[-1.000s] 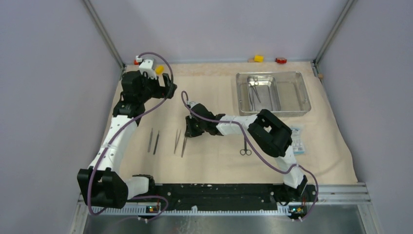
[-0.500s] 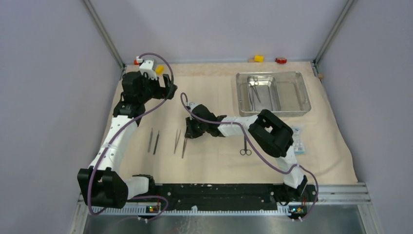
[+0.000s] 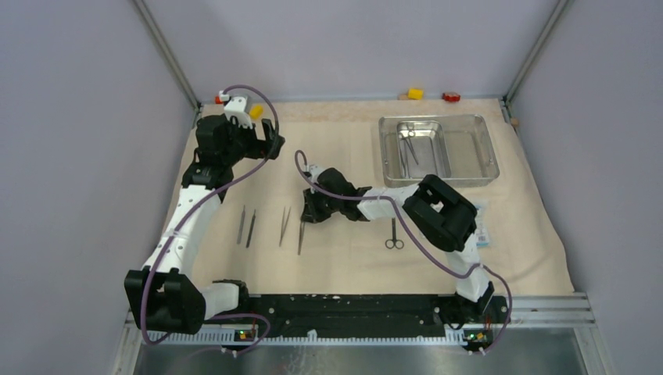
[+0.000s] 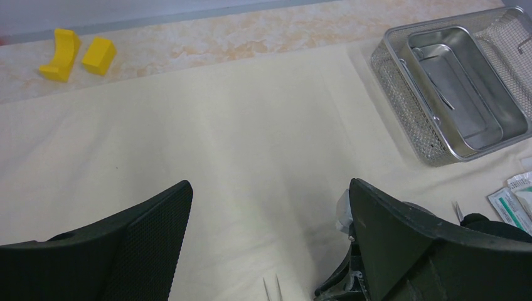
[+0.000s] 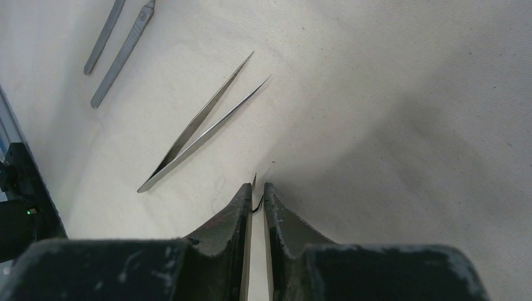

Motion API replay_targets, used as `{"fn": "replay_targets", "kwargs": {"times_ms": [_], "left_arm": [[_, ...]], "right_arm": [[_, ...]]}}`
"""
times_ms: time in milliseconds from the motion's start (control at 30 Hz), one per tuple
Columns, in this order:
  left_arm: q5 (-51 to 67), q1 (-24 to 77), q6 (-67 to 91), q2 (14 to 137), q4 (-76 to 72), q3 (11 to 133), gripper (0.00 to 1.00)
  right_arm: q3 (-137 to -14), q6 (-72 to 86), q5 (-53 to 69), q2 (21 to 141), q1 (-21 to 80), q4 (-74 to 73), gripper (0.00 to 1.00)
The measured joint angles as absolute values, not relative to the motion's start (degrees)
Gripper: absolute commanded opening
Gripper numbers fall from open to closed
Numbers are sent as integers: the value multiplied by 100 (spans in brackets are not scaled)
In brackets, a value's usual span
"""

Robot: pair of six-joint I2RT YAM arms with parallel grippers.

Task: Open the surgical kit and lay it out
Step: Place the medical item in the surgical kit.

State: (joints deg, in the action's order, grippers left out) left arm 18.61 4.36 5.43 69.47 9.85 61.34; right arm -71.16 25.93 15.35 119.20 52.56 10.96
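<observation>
Steel instrument [image 3: 300, 242] clamped between nearly closed right fingers [image 5: 235, 216]; left fingers [image 4: 150, 232] spread wide above beige cloth [image 4: 251, 125].

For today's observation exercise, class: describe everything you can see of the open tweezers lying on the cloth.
The tweezers are slim bright metal: two straight arms joined at one end, spreading to fine points. They lie flat on the beige cloth, touching nothing else, between two grey scalpel handles and the right gripper, which is shut on another thin instrument.

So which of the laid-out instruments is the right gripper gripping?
The thin instrument at the row's right end, its tip pinched in the shut right gripper; the splayed tweezers beside it lie untouched.
</observation>
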Motion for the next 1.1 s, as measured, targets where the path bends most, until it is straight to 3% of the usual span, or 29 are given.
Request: {"fn": "replay_targets", "kwargs": {"times_ms": [200,533,833,1100], "left_arm": [[1861,436,543,6947,952,6104,99],[1861,436,541,6947,910,6053,99],[1879,436,462,6949,904,6040,99],[2692,440,-185,7054,1116,5867,91]], "right_arm": [[-6912,2591,1835,11917,5081,1455,13],[-6657,2502,2213,11883,4849,1900,24],[-6539,2211,2215,11743,4807,1903,25],[-5795,1382,2064,10350,4694,1577,25]]}}
